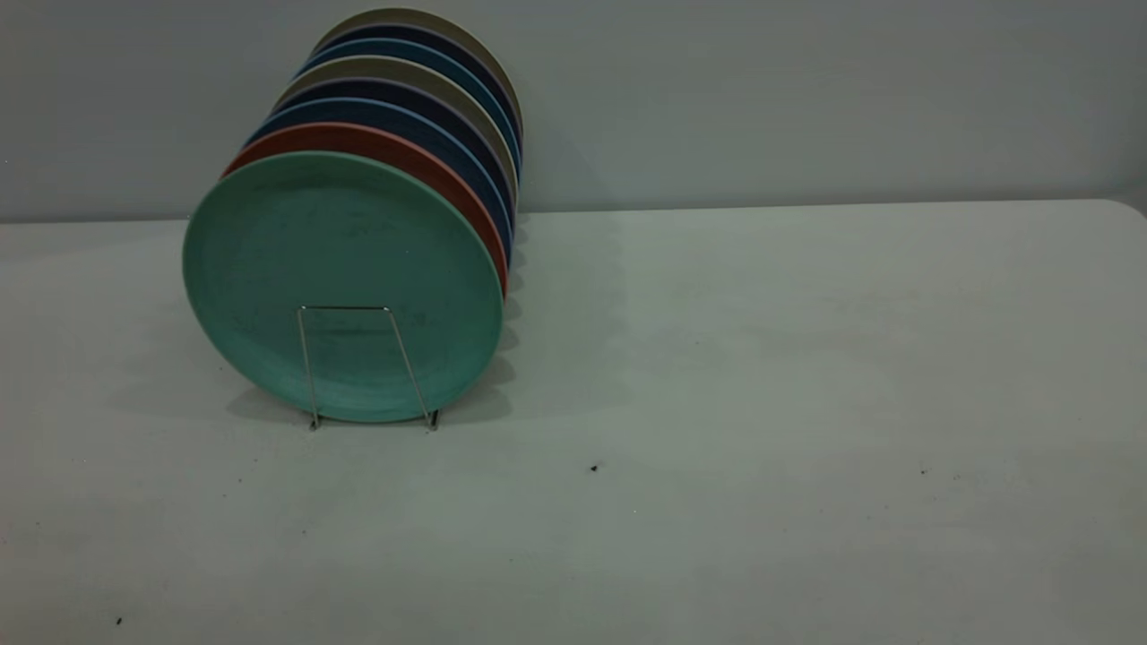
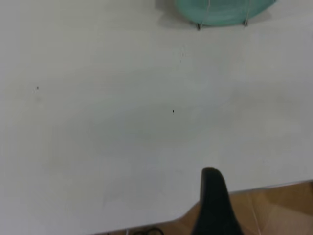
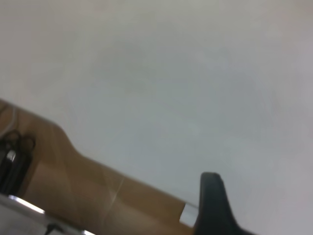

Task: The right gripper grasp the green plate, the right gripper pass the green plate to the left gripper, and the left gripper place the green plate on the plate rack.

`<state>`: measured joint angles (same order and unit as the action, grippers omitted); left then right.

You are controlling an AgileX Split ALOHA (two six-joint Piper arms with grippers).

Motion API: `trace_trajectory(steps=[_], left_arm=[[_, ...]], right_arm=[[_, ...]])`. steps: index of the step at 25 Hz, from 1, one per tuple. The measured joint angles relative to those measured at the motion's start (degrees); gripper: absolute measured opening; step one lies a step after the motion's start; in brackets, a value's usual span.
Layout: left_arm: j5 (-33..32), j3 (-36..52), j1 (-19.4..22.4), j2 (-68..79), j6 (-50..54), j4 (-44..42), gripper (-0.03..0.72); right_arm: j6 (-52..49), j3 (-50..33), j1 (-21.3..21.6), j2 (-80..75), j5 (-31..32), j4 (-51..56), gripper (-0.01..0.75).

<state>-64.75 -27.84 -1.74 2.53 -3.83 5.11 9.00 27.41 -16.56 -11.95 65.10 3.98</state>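
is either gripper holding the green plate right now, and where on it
Nothing is held. The green plate stands upright in the plate rack, at the front of the row of plates, with no gripper touching it.

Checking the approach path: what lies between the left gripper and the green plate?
Only bare table between left gripper and green plate, in the left wrist view.

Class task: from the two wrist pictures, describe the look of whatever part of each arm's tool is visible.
Little shows. The left tool appears as one matte black, rounded, tapering finger, unmarked. The right tool looks alike: a black, smooth finger with a blunt tip. No cables, markings or camera housings of theirs are visible.
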Motion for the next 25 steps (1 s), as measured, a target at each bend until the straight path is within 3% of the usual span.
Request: trace_trajectory(steps=[20, 25], left_arm=[[0.0, 0.0, 0.0, -0.2, -0.2, 0.0, 0.528], [0.0, 0.0, 0.0, -3.3, -0.3, 0.0, 0.528]], right_arm=[[0.2, -0.3, 0.1, 2.0, -0.2, 0.0, 0.508], [0.2, -0.3, 7.3, 6.5, -0.2, 0.0, 0.508]])
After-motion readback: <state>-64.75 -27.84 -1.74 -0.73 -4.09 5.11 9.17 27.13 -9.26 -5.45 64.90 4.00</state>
